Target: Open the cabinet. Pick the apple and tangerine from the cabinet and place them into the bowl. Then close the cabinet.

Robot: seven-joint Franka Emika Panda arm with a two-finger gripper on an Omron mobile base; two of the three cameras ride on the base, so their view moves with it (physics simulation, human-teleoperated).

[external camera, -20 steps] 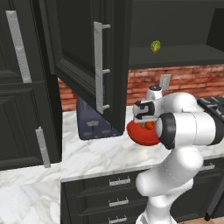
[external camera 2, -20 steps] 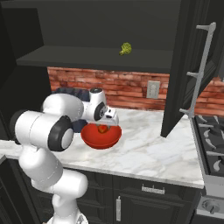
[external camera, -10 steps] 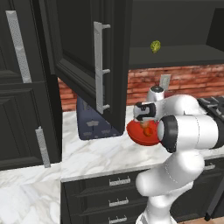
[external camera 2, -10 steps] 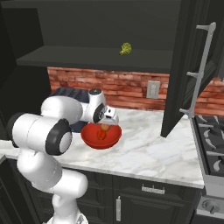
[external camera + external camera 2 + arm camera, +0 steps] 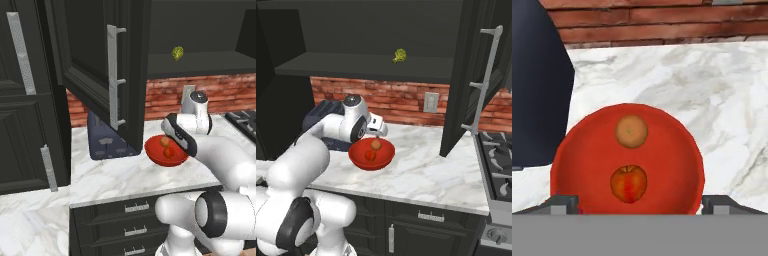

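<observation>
1. Two fruits lie in the red bowl (image 5: 587, 150): the apple (image 5: 631, 131) near its middle and the tangerine (image 5: 628, 183) just beyond it, close but apart in the hand view.
2. Bowl and fruit sit on the white marbled tabletop (image 5: 421, 172), in front of the red brick wall (image 5: 401, 95), with the dark blue-grey toaster (image 5: 107, 142) just beside the bowl.
3. Above the bowl hangs the white arm's hand; the jaws (image 5: 640, 202) stand wide apart, one dark tip at each side of the bowl's near rim, with nothing between them.
4. Both doors of the cabinet (image 5: 95, 70) stand swung outward, the left door's long silver bar handle (image 5: 114, 75) facing the camera in the left base view.
5. On the cabinet's shelf (image 5: 366, 67) rests a small yellow-green bumpy item (image 5: 399, 55), well above the bowl.
6. At the right edge of the right base view, a stove (image 5: 498, 165) adjoins the tabletop, and black drawers (image 5: 127, 225) with short handles run below it.
</observation>
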